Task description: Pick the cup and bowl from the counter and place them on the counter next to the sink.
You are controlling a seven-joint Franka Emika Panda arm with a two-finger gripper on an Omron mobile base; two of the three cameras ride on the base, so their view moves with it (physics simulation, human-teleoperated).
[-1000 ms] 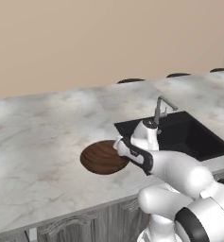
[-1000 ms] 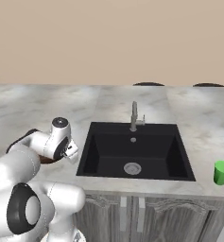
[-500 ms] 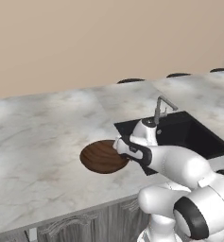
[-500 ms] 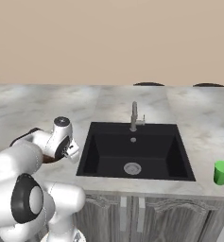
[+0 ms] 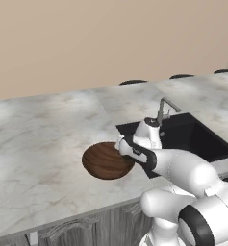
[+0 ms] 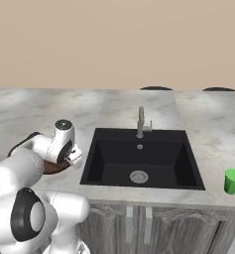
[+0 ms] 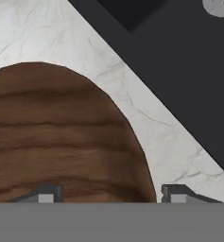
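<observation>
The arm reaches low and forward, its gripper [image 7: 106, 194] pointing down, jaws spread wide.

text: none legible | labels: none | brands: none | numbers: none | signs: none | surfaces checked: all plain, no print or markings to read in any of the three views

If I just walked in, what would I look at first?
Probably the big white arm reaching low over the brown bowl, which sits on the counter right beside the black sink. Its tool has its jaws apart, one fingertip over the bowl and one past its rim. Then the little green cup pops out, alone on the sink's other side.
</observation>
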